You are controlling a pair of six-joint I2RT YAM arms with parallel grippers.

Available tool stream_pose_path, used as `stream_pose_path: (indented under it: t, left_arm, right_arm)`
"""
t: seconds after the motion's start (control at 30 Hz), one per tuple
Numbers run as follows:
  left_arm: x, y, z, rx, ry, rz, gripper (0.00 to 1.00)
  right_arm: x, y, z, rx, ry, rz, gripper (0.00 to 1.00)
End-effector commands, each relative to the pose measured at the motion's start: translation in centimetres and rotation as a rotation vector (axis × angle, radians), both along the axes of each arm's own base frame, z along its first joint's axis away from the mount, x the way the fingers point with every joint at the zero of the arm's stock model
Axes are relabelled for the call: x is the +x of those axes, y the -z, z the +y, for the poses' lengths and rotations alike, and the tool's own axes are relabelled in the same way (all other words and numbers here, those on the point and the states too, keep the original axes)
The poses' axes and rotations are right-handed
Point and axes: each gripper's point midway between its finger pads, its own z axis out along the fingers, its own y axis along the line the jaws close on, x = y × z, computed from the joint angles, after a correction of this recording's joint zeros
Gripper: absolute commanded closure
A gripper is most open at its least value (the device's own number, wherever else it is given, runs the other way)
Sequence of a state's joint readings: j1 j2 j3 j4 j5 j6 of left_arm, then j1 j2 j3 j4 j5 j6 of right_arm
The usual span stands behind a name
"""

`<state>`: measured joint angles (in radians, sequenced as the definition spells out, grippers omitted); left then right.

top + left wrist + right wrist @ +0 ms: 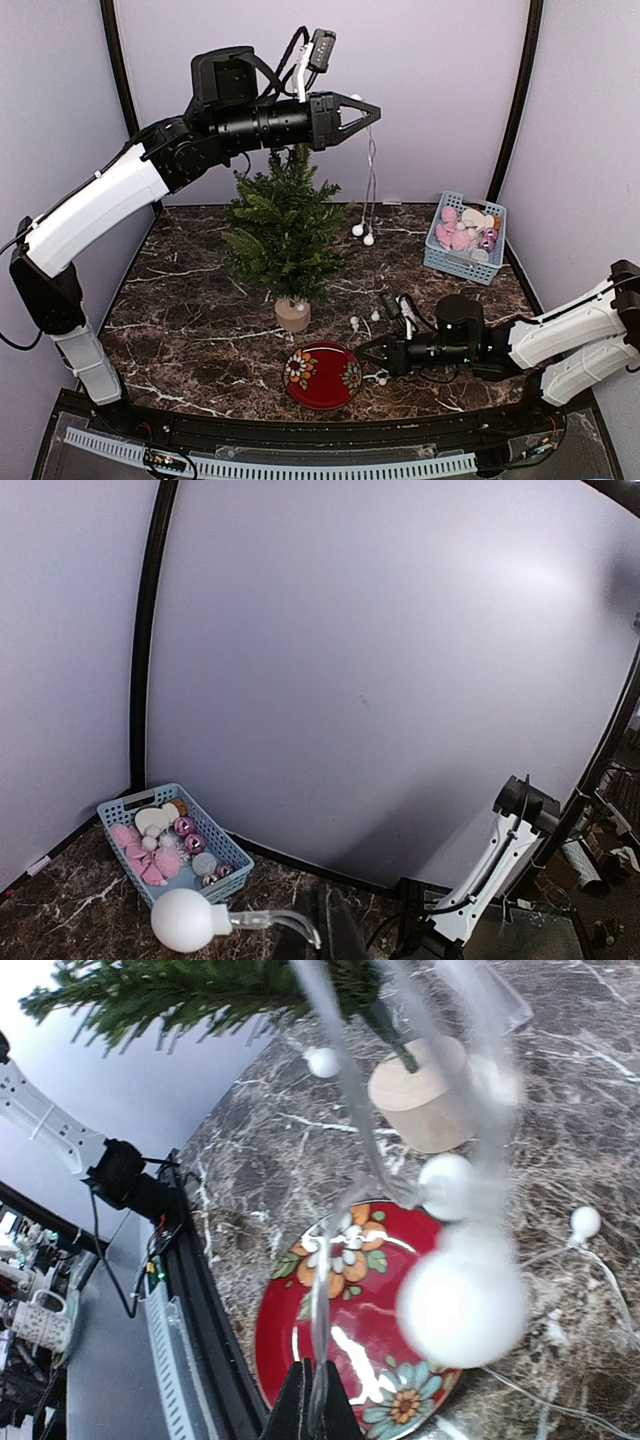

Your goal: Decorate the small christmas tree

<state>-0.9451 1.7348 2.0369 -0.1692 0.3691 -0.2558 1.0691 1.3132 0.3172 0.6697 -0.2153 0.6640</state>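
The small christmas tree [283, 230] stands upright on its wood stump [292, 316] left of the table's middle. My left gripper [372, 108] is raised above and right of the treetop, shut on a clear light string [369, 180] whose white bulbs hang down beside the tree. The left wrist view shows the closed gripper [320, 900] with the clear wire and one white bulb [182, 920]. My right gripper [363, 352] sits low by the red plate, shut on the same string; in the right wrist view the gripper [312, 1370] pinches the wire [322, 1290], with bulbs [462, 1305] close ahead and the stump [425, 1095] beyond.
A red flowered plate [323, 376] lies on the marble table in front of the stump. A blue basket [442, 258] of pink and white ornaments stands at the back right. Loose bulbs of the string [354, 322] lie between the stump and my right gripper. Walls close in on three sides.
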Motion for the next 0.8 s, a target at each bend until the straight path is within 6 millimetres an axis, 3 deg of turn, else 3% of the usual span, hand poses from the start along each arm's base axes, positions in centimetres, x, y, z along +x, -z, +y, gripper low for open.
stream_pose_path:
  t: [0.0,0.13,0.3,0.5,0.57,0.77]
  left_arm:
    - [0.5,-3.2,1.9,-0.128,-0.081,-0.023,1.00]
    - [1.4,-3.0,2.5,-0.109,-0.153,-0.048,1.00]
    - [1.5,-2.4,3.1,-0.025,-0.179,-0.099,1.00]
    - [1.2,-2.5,2.5,0.042,-0.147,-0.197,1.00]
    - [1.4,-2.8,2.2,0.045,-0.151,-0.240,1.00]
    - [2.2,-4.1,0.7,0.051,-0.142,-0.413,1.00]
  right_arm:
    - [-2.5,-2.5,1.4,0.058,-0.134,0.022,1.00]
    - [-2.6,-4.2,1.0,0.085,-0.107,0.005,1.00]
    - [-0.5,-8.5,-1.4,0.102,0.066,-0.050,1.00]
    - [1.6,-16.8,-6.4,0.104,0.273,-0.206,1.00]
    - [2.0,-20.5,-8.0,0.129,0.330,-0.259,1.00]
    - [2.5,-26.9,-10.4,0.151,0.406,-0.367,1.00]
